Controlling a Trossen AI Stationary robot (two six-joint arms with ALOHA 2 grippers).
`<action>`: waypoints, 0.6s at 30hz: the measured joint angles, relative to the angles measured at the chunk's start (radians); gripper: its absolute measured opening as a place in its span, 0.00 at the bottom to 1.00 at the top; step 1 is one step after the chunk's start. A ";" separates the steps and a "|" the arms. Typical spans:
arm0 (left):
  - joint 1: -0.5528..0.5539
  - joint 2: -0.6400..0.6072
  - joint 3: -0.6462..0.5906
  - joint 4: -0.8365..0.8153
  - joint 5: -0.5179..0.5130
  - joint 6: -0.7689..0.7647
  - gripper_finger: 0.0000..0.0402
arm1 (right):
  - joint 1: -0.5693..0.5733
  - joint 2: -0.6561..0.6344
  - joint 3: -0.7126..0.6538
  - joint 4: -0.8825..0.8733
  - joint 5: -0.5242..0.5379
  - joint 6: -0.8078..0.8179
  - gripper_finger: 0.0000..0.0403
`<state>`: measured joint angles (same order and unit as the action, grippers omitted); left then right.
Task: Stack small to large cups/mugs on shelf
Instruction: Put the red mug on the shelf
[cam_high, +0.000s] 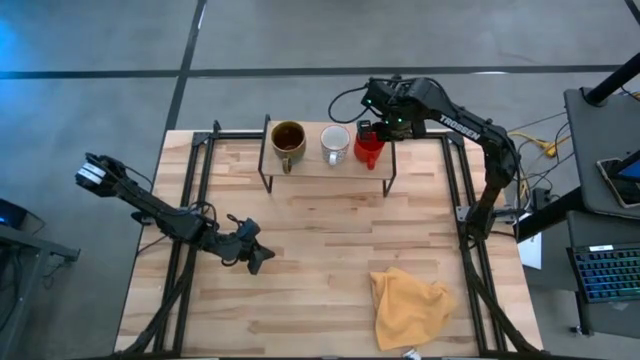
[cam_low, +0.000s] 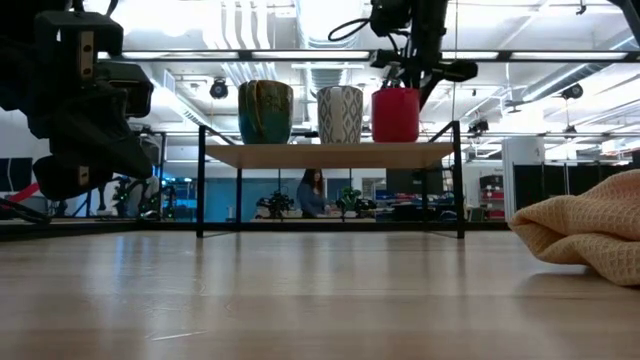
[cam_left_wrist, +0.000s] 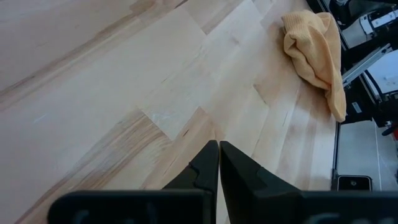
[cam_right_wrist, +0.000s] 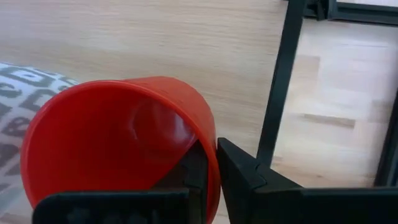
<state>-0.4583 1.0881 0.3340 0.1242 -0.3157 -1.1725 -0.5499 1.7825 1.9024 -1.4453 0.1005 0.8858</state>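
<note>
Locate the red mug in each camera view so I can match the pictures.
High view: red mug at the shelf's right end, under the right end effector.
Low view: rightmost of three mugs on the shelf.
Left wrist view: not in it.
Right wrist view: fills the lower left, wall between the fingers.
Shared landmark: the patterned white mug beside it.

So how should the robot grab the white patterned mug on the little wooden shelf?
Best by its rim, from straight above, is my guess: the white patterned mug stands upright with its mouth open, wedged between the glossy brown mug and the bright red mug, so its sides are crowded. The right gripper pinches the red mug's rim that way, one jaw inside.
</note>
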 joint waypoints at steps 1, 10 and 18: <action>0.000 0.000 0.000 0.000 0.000 0.000 0.00 | 0.000 -0.001 0.000 0.005 0.000 0.000 0.07; 0.000 0.000 0.000 -0.001 0.000 0.000 0.00 | 0.000 -0.003 -0.005 -0.044 0.001 -0.015 0.07; 0.000 0.000 0.000 -0.001 -0.004 0.001 0.00 | 0.000 -0.004 -0.009 -0.040 0.002 -0.015 0.07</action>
<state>-0.4583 1.0879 0.3340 0.1230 -0.3199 -1.1717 -0.5499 1.7782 1.8934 -1.4854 0.1030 0.8711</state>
